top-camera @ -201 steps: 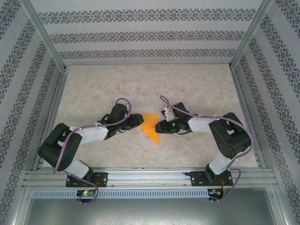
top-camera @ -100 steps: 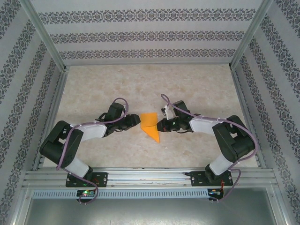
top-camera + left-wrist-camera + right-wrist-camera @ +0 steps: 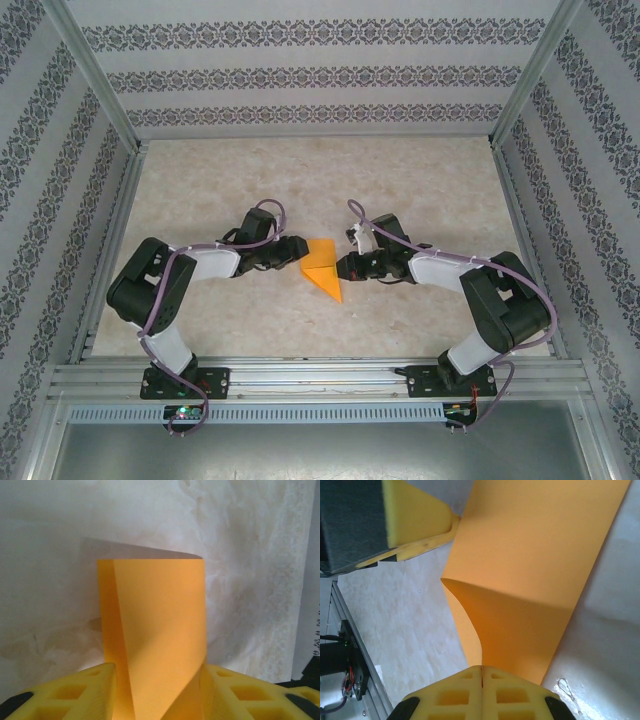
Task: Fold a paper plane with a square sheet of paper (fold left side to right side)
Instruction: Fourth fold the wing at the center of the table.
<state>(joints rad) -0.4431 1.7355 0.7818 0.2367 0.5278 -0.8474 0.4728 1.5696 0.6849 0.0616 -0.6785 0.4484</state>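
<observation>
The right gripper (image 3: 481, 670) pinches a thin bright-orange paper sheet (image 3: 535, 555), half folded. The left gripper (image 3: 159, 672) sits open around its far end. Uneven pulling could skew the crease.

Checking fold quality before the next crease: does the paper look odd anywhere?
Yes. The paper isn't lying flat: pinched in the right pincer, it bows and twists, with one layer curling loose.

Pale marbled table (image 3: 420, 190), creased orange paper (image 3: 322, 266) at its middle.

Bright even light; the paper (image 3: 160, 630) casts a soft grey shadow
</observation>
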